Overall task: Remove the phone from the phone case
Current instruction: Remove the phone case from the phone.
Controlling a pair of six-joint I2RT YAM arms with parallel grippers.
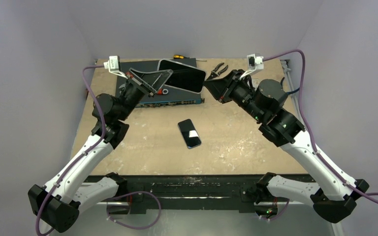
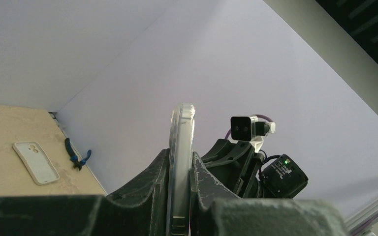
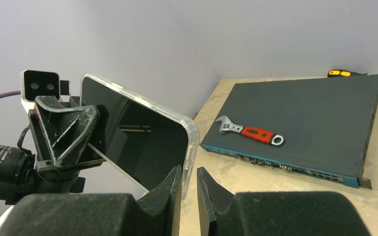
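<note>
The phone [image 1: 182, 77], black screen showing, sits in a clear phone case [image 3: 193, 135] and is held up in the air above the table's back. My left gripper [image 1: 166, 74] is shut on its left part; in the left wrist view the case [image 2: 183, 128] stands edge-on between the fingers of that gripper [image 2: 180, 153]. My right gripper [image 1: 207, 86] is at the phone's right corner. In the right wrist view its jaws [image 3: 189, 168] stand nearly together with the table showing between them.
Under the phone lies a dark network switch [image 3: 315, 118] with a red-handled wrench [image 3: 251, 132] on it. A second dark phone [image 1: 189, 132] lies mid-table. Pliers [image 1: 219, 70] and a screwdriver [image 1: 179, 57] are at the back. A pale empty case [image 2: 35, 162] lies on the table.
</note>
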